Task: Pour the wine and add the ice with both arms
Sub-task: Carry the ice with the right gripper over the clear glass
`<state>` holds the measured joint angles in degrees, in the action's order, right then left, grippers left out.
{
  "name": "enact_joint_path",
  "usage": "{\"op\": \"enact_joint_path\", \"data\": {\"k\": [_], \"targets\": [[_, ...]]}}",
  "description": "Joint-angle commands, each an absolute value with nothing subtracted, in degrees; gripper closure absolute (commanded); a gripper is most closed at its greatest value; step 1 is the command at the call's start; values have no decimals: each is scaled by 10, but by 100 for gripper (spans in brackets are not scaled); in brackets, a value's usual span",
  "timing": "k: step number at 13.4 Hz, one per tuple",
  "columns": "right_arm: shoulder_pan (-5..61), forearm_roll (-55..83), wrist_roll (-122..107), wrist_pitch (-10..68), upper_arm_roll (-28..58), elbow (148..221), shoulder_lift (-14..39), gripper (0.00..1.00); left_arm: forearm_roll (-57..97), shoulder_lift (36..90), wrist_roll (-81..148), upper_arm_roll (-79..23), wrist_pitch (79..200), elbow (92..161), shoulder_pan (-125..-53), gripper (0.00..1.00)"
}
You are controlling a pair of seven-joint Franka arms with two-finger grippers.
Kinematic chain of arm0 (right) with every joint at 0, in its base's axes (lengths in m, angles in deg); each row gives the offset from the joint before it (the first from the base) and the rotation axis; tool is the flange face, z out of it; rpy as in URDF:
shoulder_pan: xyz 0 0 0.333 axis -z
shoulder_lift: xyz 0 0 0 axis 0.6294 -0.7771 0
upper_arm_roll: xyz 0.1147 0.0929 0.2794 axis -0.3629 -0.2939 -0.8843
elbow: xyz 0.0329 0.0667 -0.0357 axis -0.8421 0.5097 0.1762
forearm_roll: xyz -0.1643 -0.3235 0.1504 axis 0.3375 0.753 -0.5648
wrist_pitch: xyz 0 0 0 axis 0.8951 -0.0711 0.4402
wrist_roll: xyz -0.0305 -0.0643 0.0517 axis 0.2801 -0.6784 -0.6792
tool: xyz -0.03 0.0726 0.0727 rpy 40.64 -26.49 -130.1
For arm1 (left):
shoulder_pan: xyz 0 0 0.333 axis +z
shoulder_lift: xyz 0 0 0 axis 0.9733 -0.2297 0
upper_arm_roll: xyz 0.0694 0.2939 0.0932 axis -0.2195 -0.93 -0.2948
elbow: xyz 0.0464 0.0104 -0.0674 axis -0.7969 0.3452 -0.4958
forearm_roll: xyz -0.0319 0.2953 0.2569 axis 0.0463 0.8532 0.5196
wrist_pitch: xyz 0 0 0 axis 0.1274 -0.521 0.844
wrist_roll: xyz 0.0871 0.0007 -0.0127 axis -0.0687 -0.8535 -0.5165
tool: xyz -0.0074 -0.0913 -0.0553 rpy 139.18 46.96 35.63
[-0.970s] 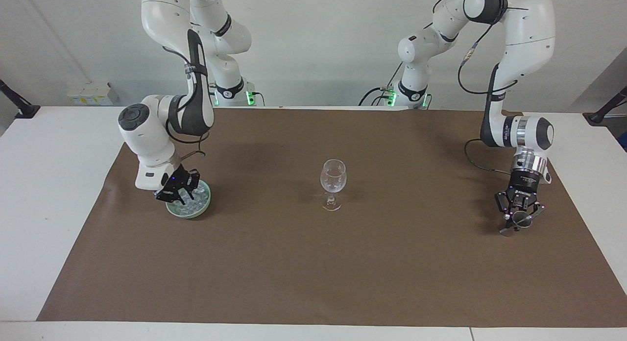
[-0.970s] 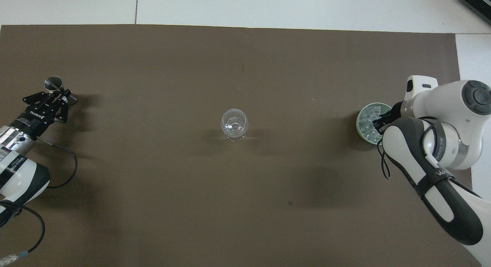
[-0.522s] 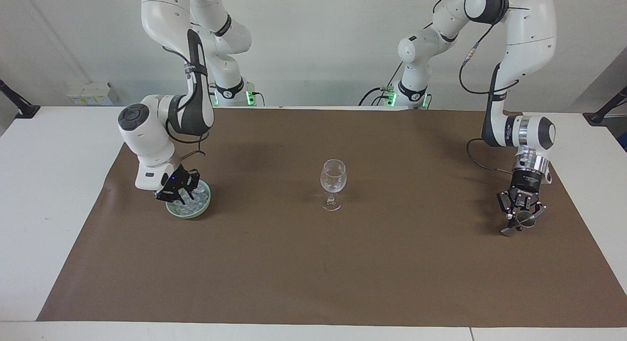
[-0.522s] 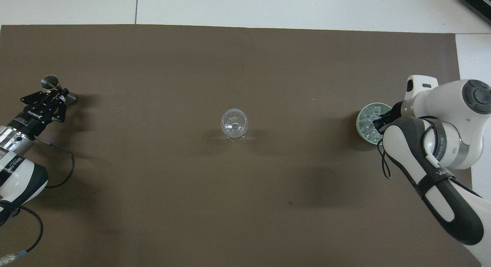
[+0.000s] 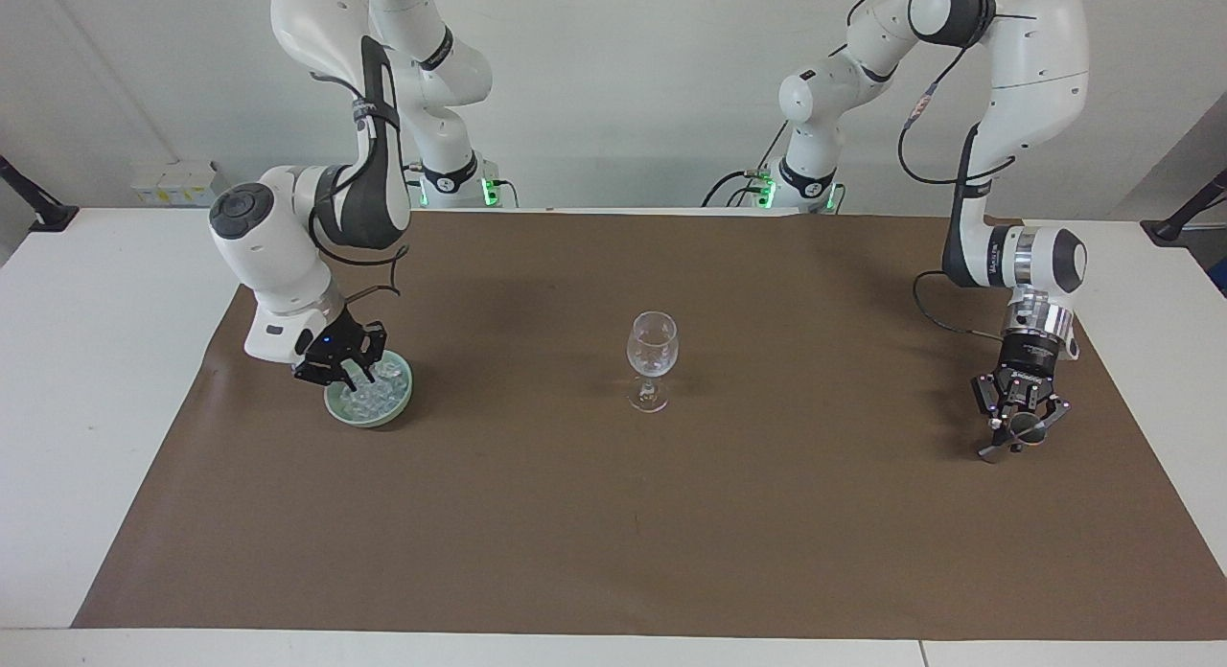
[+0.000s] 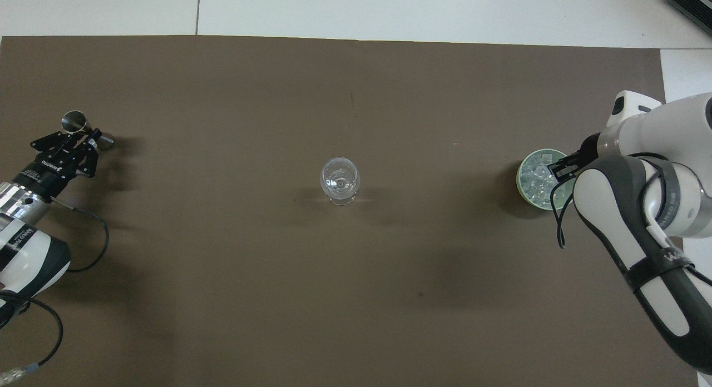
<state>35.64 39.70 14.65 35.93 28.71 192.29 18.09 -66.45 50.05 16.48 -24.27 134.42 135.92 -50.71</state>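
Observation:
A clear, stemmed wine glass (image 5: 652, 346) (image 6: 339, 180) stands upright at the middle of the brown mat and looks empty. No wine shows in either view. Ice (image 5: 383, 394) (image 6: 535, 181) fills a pale green bowl (image 5: 369, 423) (image 6: 520, 178) at the right arm's end. My right gripper (image 5: 359, 378) (image 6: 559, 167) hangs shut just over the bowl; I cannot tell whether a chunk sits between its tips. At the left arm's end, my left gripper (image 5: 1021, 432) (image 6: 83, 142) is low over the mat, shut on a small tilted metal jigger (image 5: 1032, 427) (image 6: 74, 120).
The brown mat (image 5: 613, 533) covers most of the white table (image 5: 96, 360). A cable (image 6: 89, 248) loops from the left wrist over the mat. A small white box (image 5: 177, 183) sits on the table's edge nearest the robots, at the right arm's end.
The right arm has lifted and swung a little toward its own end of the table, raising its gripper off the ice. The left gripper has barely shifted with the jigger.

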Motion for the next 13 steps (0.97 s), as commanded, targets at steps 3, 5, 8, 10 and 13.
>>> {"op": "enact_joint_path", "data": {"k": [3, 5, 8, 10, 13], "targets": [[359, 384, -8, 323, 246, 1899, 213, 100, -668, 494, 158, -239, 1336, 1353, -502, 36], [359, 384, -76, 311, 224, 1885, 223, 100, -668, 495, 158, -239, 1335, 1352, -501, 21], [359, 384, -178, 290, 186, 1849, 225, 100, -668, 495, 158, -239, 1335, 1351, -499, 11], [359, 384, -237, 290, 158, 1837, 228, 100, -668, 496, 155, -238, 1332, 1348, -497, 4], [359, 384, -324, 296, 109, 1824, 229, 100, -666, 502, 124, -239, 1337, 1341, -500, 0]]}}
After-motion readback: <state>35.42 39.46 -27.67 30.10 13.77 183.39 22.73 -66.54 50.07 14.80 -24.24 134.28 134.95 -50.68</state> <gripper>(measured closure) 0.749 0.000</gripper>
